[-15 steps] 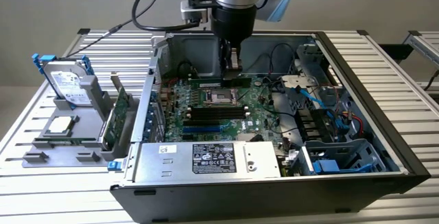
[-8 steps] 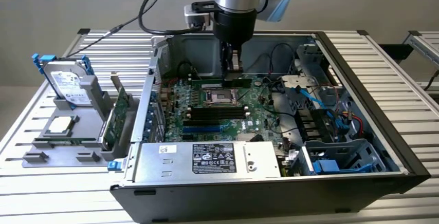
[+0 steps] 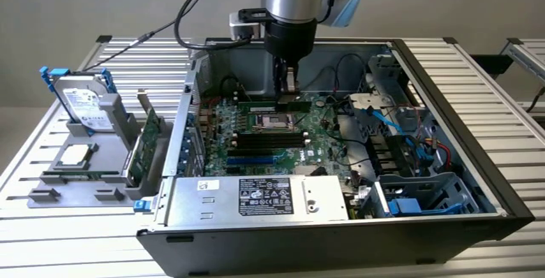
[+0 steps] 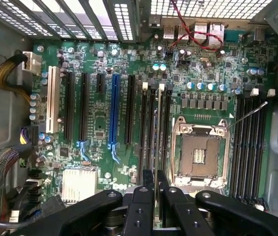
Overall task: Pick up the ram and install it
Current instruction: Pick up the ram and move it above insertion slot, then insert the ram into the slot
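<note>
Seemingly, the gripper (image 3: 290, 92) clamps the ram (image 3: 269, 106) above the motherboard (image 3: 330, 143).

An open computer case (image 3: 341, 252) holds a green motherboard (image 4: 99, 123); a hard drive (image 3: 85, 102) stands at the exterior view's left.

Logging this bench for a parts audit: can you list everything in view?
computer case: one, black, open on the slatted table
motherboard: one, green, inside the case
CPU socket: one, silver, empty, on the motherboard
power supply: one, silver, case's near side
grey holder: one, exterior view's left of the case
hard drive: one, silver, on the holder
CPU chip: one, silver, on the holder
expansion card: one, green, upright in the holder
ram: one, green, over the motherboard, in the gripper
gripper: one, black, shut on the ram
</note>
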Available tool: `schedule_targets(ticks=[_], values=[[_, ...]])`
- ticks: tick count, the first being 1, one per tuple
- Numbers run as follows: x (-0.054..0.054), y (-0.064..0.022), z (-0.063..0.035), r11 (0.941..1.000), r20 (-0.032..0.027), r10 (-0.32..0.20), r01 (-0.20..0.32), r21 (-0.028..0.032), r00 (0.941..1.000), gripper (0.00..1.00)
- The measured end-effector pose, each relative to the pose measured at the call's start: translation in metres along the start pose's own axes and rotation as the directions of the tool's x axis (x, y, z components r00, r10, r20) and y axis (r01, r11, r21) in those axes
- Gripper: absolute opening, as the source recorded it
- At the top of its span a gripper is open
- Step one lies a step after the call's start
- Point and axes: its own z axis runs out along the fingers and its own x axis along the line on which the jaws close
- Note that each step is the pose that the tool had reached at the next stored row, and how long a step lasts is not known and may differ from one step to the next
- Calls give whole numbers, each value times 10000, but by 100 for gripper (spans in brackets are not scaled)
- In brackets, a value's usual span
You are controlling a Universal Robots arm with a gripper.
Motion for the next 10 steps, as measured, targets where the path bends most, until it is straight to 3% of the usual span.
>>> schedule_targets(ticks=[10], values=[[0, -1, 2, 10000, 6, 67, -67, -2, 10000, 15]])
